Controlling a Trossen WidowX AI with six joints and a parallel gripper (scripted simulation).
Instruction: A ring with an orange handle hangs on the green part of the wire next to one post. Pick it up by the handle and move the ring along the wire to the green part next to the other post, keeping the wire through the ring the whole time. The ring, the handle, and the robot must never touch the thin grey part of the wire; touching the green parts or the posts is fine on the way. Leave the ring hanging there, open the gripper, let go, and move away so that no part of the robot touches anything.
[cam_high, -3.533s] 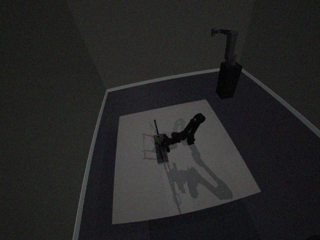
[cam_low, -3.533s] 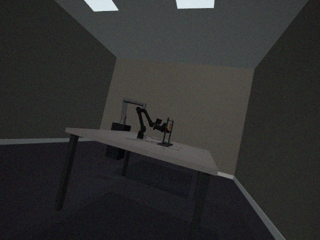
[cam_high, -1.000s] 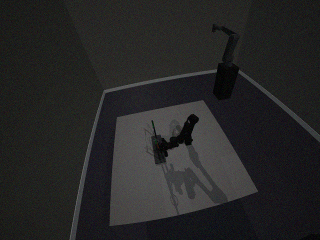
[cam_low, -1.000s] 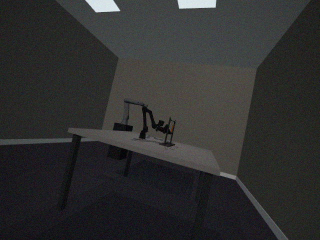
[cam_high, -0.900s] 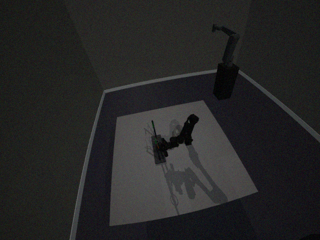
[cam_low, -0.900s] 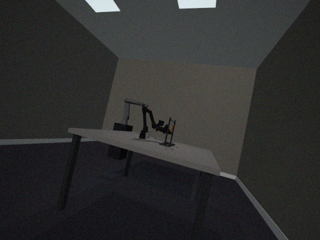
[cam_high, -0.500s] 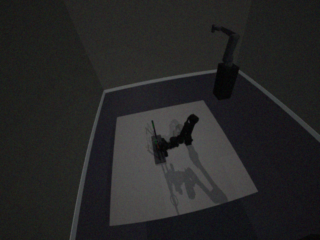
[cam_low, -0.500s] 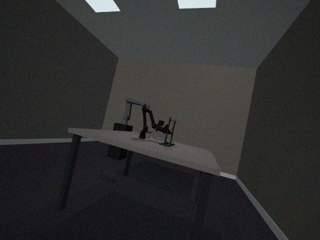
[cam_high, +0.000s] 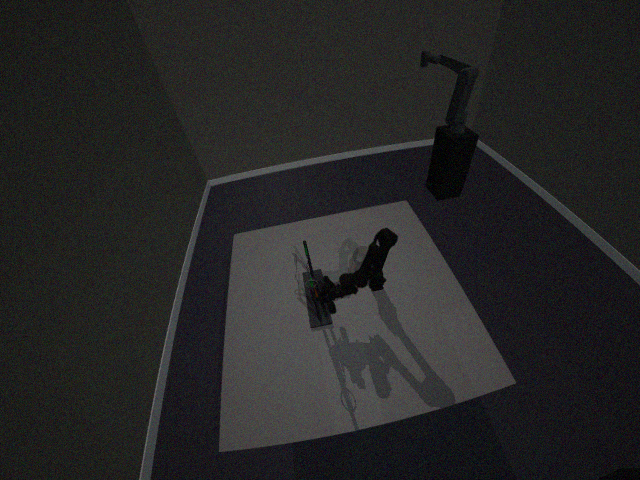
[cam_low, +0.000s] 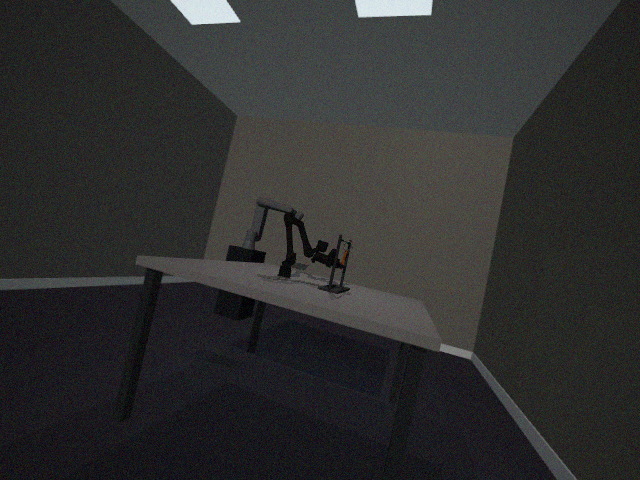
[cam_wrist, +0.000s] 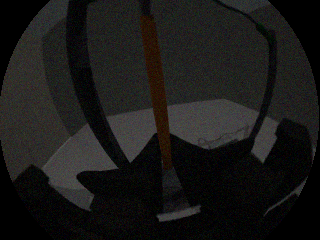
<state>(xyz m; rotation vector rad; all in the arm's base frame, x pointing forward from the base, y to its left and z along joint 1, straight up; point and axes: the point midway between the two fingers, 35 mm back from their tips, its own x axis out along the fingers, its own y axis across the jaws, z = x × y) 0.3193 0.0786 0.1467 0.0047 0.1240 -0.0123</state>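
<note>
The counter (cam_high: 268, 361) (cam_low: 289, 297) looks smooth and matt, like laminate. Standing on it, the frame's base (cam_high: 321, 322) (cam_low: 330, 288) looks flat and dull, metal or plastic, which cannot be told. Above the counter, the handle (cam_wrist: 156, 85) (cam_low: 344, 257) looks like smooth, matt plastic. The arm (cam_high: 373, 260) (cam_low: 289, 237) on the counter has a dull finish, like matt plastic.
</note>
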